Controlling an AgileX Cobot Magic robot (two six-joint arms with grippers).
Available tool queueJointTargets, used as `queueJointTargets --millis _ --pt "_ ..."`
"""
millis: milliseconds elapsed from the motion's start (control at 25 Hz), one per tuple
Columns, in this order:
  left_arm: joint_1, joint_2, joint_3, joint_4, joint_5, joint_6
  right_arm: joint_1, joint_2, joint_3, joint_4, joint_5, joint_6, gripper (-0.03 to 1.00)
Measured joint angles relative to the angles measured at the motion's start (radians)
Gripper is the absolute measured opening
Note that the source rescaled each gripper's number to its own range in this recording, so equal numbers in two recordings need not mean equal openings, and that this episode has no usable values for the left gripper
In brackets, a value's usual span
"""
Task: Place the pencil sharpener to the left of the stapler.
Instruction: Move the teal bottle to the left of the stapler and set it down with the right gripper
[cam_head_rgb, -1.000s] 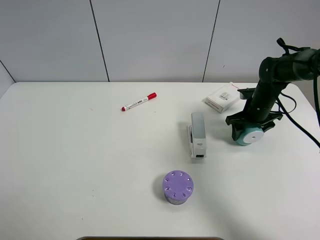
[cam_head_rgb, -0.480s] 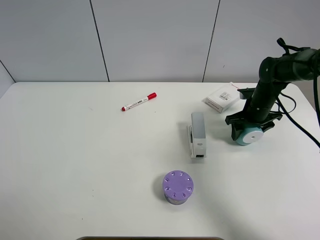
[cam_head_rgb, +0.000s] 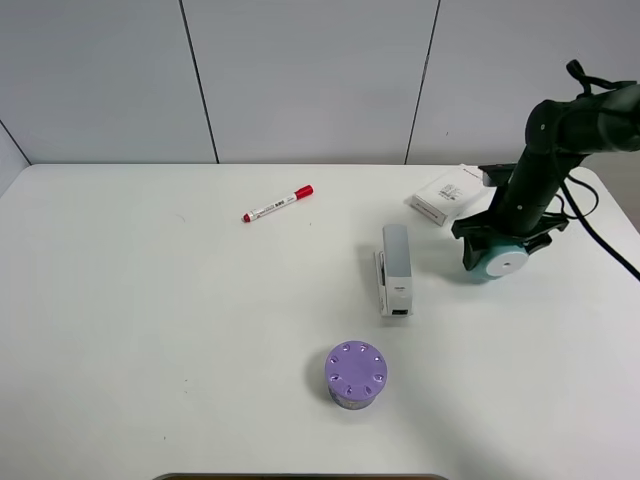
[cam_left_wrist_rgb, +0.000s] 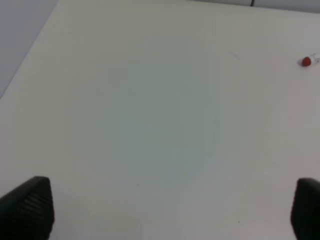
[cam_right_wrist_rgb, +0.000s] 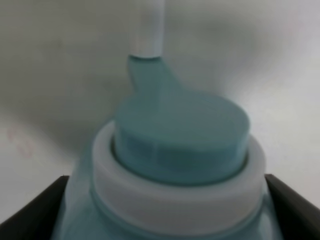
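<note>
The right gripper (cam_right_wrist_rgb: 165, 215) is closed on the pencil sharpener (cam_right_wrist_rgb: 180, 145), with one dark finger (cam_right_wrist_rgb: 35, 212) at each side of the teal body. A white ring (cam_right_wrist_rgb: 165, 192) encircles the body, and a flat-topped teal cap (cam_right_wrist_rgb: 182, 127) rises from within the ring. A teal crank arm (cam_right_wrist_rgb: 147, 82) extends from the cap and ends in a white nub (cam_right_wrist_rgb: 148, 27); the white surface (cam_right_wrist_rgb: 260, 55) behind the sharpener is out of focus.
</note>
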Motion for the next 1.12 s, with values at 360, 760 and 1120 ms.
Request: queueJointTargets --millis 360,760,1120 --pt "0.000 0.000 0.000 0.000 0.000 0.000 0.000 -0.110 0.000 0.000 0.031 0.000 0.02" --pt "0.000 0.000 0.000 0.000 0.000 0.000 0.000 -0.237 0.000 0.000 0.034 0.003 0.02" --pt "0.000 0.000 0.000 0.000 0.000 0.000 0.018 -0.292 -0.051 0.045 0.088 0.010 0.02"
